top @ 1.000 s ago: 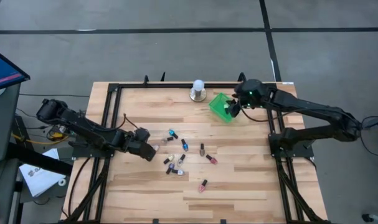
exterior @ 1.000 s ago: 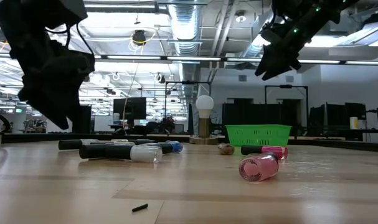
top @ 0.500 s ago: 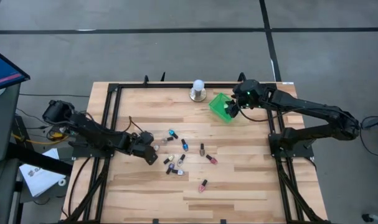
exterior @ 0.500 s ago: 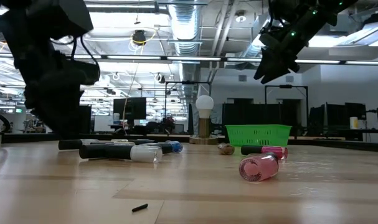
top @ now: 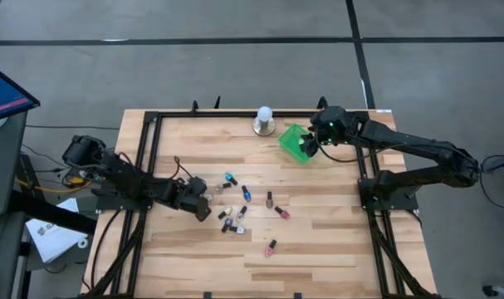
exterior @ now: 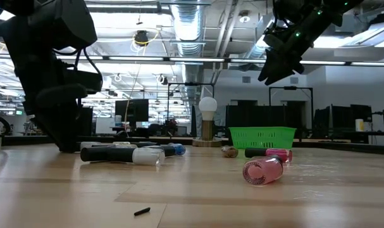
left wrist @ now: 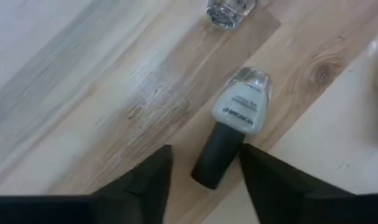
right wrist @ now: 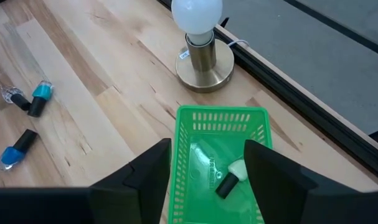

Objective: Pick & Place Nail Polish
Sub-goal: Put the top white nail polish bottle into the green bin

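At the left end of the scattered bottles, the left gripper [left wrist: 204, 165] sits low on the wooden table [top: 318, 249], its two dark fingers [left wrist: 148, 180] spread to either side of the dark cap of a white nail polish bottle [left wrist: 241, 102] lying on its side; the cap lies in the gap, and no contact with the pads is visible. A second ago this arm hung a little higher over almost the same spot; it has since come down to the tabletop, and its fingers have begun to narrow. Just past the white bottle's base lies a clear glass bottle [left wrist: 231, 9].

In the high view the other nail polish bottles [top: 245, 193] lie in a loose cluster near the table's middle, blue ones toward the top, dark ones below, and a pink one [top: 271, 247] apart near the front edge. None has shifted over the second.

At the far right corner, the right gripper [right wrist: 207, 165] hovers above the green basket [right wrist: 189, 121], fingers apart and holding nothing, almost where it was before. One pale bottle with a dark cap [right wrist: 229, 176] lies inside the basket. Just behind the basket stands a white-domed lamp on a metal base [right wrist: 200, 37].
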You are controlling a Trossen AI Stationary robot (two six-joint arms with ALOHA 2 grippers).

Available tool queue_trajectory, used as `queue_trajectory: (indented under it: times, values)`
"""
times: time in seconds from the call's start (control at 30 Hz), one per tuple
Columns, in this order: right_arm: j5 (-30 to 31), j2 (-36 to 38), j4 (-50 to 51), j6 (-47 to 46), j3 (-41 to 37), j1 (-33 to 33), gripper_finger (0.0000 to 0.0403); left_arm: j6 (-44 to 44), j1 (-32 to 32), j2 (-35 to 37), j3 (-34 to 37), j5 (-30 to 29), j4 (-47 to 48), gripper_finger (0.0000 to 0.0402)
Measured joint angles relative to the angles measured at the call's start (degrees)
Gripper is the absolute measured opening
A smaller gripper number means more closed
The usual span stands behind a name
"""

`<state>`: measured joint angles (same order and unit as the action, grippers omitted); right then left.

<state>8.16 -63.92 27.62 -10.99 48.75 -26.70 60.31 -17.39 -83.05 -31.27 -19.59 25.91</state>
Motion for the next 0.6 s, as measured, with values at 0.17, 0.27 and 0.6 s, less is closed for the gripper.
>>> queue_trajectory:
  times: [0.17,0.27,0.6]
  values:
    - [-0.3,0.0,-0.1,0.4,0.0,0.0,0.0186,-0.1,0.0,0.2,0.1,0.2,-0.5,0.0076]
    - [-0.8,0.0,-0.8,0.4,0.0,0.0,0.0181,0.0,0.1,1.5,0.2,0.1,-0.9,0.0043]
    - [-0.9,0.0,-6.7,0.4,0.0,3.5,0.0170,0.0,3.0,11.0,0.4,-1.4,-0.9,0.0043]
